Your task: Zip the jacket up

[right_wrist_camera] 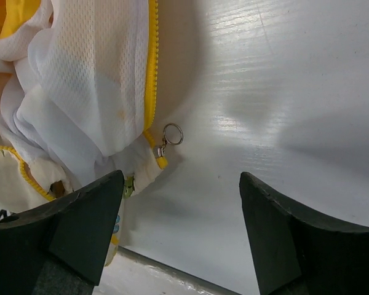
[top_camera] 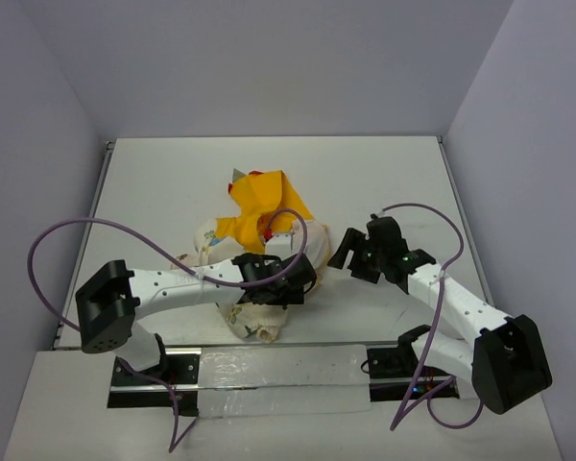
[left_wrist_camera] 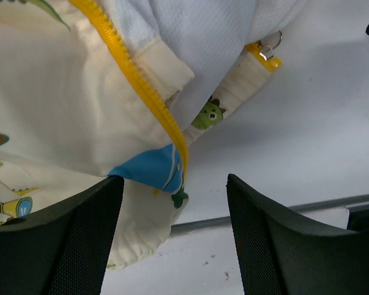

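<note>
Left claw [left_wrist_camera: 172, 184] and right claw [right_wrist_camera: 181, 178] both stand spread apart at the crumpled jacket [top_camera: 259, 216], mid-table.

Bunched in the middle of the table [top_camera: 173, 182], the jacket seems to run its long axis near to far, orange-yellow hood end pointing away from the arms and cream printed hem toward them, though the folds make the exact line hard to read. Left claw's fingers [left_wrist_camera: 67, 239] gape over a cream hem corner, with the yellow zipper teeth [left_wrist_camera: 141, 86] slanting down between them. Right claw gapes over bare table just right of the jacket. A metal ring pull [right_wrist_camera: 173, 133] lies on the table at the foot of the other zipper edge, beside white mesh lining [right_wrist_camera: 92, 80].
</note>
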Controlling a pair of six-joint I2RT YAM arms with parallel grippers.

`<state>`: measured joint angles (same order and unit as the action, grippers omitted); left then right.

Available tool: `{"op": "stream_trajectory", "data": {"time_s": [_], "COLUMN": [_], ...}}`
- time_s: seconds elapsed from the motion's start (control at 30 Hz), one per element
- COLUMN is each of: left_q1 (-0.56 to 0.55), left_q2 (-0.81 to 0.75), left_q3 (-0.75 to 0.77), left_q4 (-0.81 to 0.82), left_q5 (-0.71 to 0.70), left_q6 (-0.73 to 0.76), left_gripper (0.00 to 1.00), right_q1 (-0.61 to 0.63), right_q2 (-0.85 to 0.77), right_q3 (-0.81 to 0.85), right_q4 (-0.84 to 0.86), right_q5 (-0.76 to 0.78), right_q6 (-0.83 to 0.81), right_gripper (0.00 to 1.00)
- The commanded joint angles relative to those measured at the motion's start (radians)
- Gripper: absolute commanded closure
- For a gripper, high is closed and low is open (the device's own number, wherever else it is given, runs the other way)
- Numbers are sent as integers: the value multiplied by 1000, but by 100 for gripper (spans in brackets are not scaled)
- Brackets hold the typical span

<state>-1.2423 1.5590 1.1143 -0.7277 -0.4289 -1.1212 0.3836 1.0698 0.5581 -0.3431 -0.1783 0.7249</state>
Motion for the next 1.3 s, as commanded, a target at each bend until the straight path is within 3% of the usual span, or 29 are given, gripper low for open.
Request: {"op": "stream_trajectory", "data": {"time_s": [0.0, 0.13, 0.23, 0.3, 0.53, 0.63, 0.87, 1.07, 1.27], "left_q1": [-4, -8, 5, 34, 298, 360, 410, 424, 488], "left_q2": [73, 99, 58, -19, -480, -588, -570, -566, -570], "left_q3": [79, 127, 114, 91, -107, -139, -115, -90, -58], "left_q4": [-37, -193, -216, -223, -17, 16, -20, -14, -21], "left_q5": [-58, -186, -211, -215, -69, -23, -28, -39, -58], "left_q6": [-11, -164, -150, -131, 33, 65, 88, 111, 140], "left_gripper": [28, 65, 82, 99, 100, 100, 100, 100, 100], "right_q1": [-16, -17, -17, -15, -1, 32, 157, 175, 176], "right_q2": [-14, -37, -24, -2, 84, 113, 225, 286, 299], "right_q3": [45, 23, -6, -7, -22, -41, -47, -86, -123], "right_q4": [38, 52, 98, 125, 212, 256, 334, 417, 462], "right_q5": [-20, -43, -85, -117, -146, -150, -77, -47, -11], "right_q6": [-3, 13, 36, 44, 80, 112, 198, 287, 336], "right_gripper": [17, 15, 14, 14, 29, 33, 27, 36, 38]}}
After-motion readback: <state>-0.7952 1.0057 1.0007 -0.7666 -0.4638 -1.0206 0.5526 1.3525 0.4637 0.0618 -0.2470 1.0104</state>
